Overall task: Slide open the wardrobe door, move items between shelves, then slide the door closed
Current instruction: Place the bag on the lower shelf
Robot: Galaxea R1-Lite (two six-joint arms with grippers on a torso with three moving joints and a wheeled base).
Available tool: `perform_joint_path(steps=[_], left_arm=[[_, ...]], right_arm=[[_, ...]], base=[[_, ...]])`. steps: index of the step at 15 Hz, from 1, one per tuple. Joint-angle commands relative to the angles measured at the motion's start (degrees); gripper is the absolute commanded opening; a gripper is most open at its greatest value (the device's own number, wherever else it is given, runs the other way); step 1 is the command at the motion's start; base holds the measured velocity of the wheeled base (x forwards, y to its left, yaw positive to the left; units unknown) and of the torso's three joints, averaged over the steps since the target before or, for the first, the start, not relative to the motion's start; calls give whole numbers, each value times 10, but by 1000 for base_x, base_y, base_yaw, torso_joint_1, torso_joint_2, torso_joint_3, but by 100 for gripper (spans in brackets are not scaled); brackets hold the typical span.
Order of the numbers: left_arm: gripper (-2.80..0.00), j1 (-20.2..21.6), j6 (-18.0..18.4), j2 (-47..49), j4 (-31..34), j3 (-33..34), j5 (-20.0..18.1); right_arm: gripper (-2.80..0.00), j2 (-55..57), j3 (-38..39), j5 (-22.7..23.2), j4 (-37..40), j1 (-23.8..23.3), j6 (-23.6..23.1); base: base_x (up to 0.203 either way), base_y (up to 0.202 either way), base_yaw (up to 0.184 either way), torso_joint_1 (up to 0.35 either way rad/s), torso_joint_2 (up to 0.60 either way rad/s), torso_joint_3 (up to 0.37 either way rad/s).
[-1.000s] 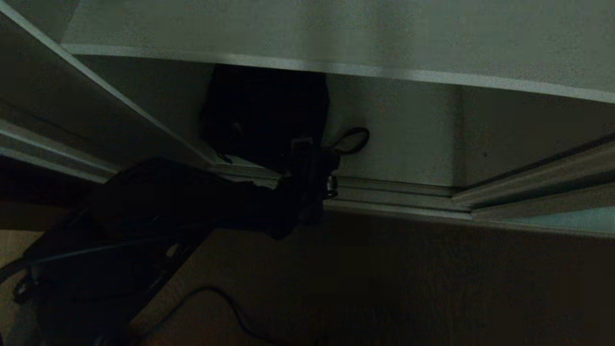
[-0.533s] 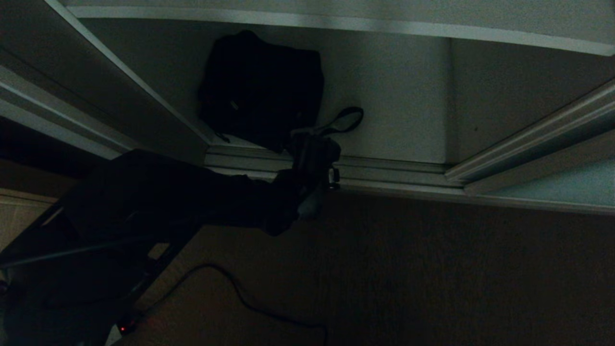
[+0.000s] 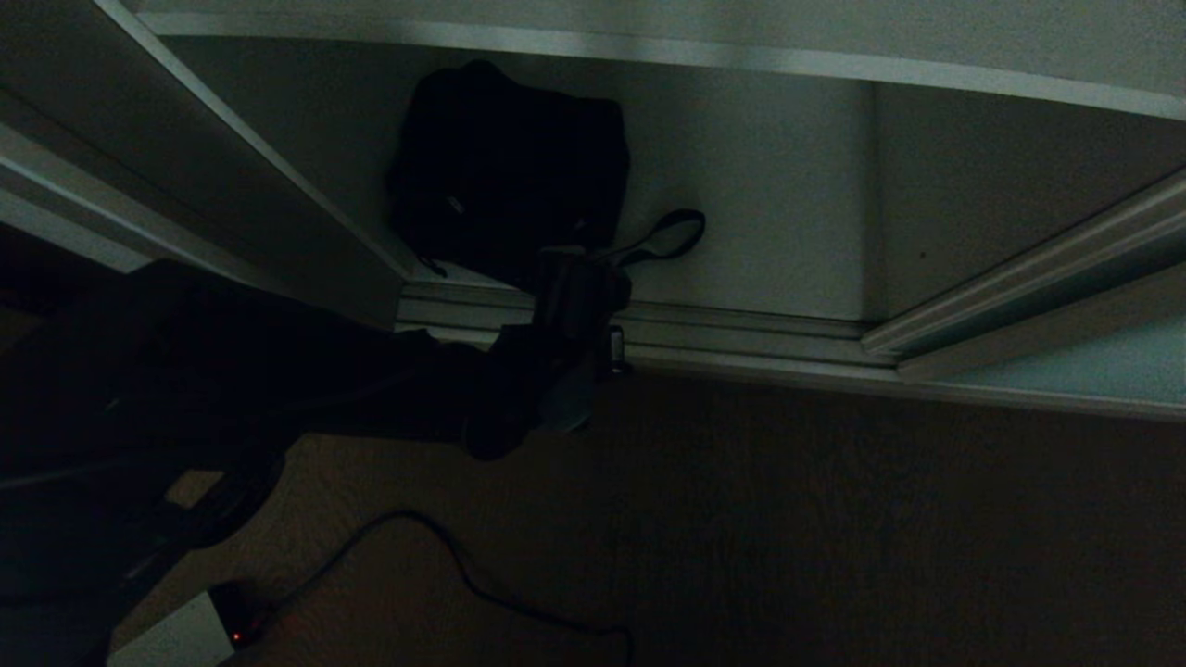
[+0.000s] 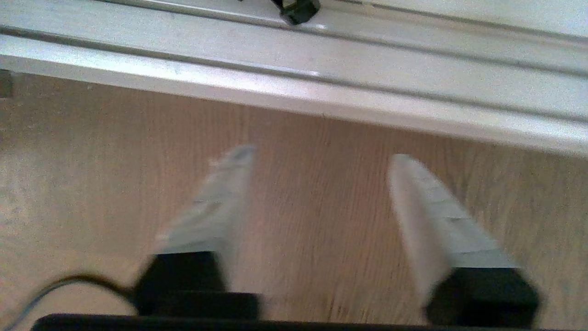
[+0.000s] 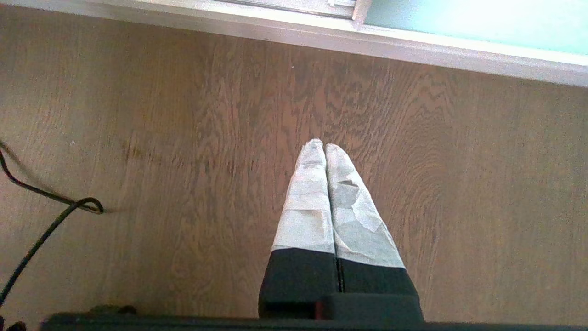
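A floppy black bag [image 3: 505,176] lies on the wardrobe's bottom shelf [image 3: 788,232], its strap loop [image 3: 669,235] reaching toward the silver floor track [image 3: 741,345]. My left gripper [image 3: 567,403] hangs just in front of that track, near the bag's front corner. In the left wrist view the left gripper [image 4: 320,156] is open and empty above the wood floor, with a black buckle [image 4: 298,7] resting on the track beyond it. The pale blue-green sliding door [image 3: 1066,371] stands slid to the right. My right gripper [image 5: 325,146] is shut, parked over the floor.
The front edge of a higher shelf [image 3: 741,60] crosses the top of the head view. The wardrobe's left side panel [image 3: 232,195] slants beside my left arm. A black cable [image 3: 445,565] trails over the wood floor [image 3: 834,537], and another cable [image 5: 41,230] shows near the right arm.
The whole head view shifted early on, bringing the bag fully into sight. Since then my left gripper has drawn a little left, away from the strap loop. The bag has not moved.
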Motion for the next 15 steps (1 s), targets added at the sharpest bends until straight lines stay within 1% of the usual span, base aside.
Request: perform_joint_path(steps=[1,3,6,8,10,11,13,14,15], left_arm=[[-280,1,1,-49,3,35,0],[-280,1,3,-99,35,66,-2],[-280,1,4,-172,106,109,-3],[-280,4,9,-222,121,136,-4],[-280,13,27,-281,141,168,-6],[-280,19,35,-315,157,182,-7],[-280,42,47,-395,203,200,-23],[-280,60,54,-431,226,205,-32],[-280,87,66,-469,247,211,-46]], right_arm=[[-280,-1,0,0,0,0,0],[-280,-1,0,0,0,0,0],[-280,-1,0,0,0,0,0],[-280,-1,0,0,0,0,0],[-280,-1,0,0,0,0,0],[-280,-1,0,0,0,0,0],[-280,-1,0,0,0,0,0],[-280,-1,0,0,0,0,0],[-280,-1,0,0,0,0,0]], base=[[0,0,0,0,0,0],[0,0,0,0,0,0],[0,0,0,0,0,0],[0,0,0,0,0,0],[0,0,0,0,0,0],[0,0,0,0,0,0],[0,0,0,0,0,0],[0,0,0,0,0,0],[0,0,0,0,0,0]])
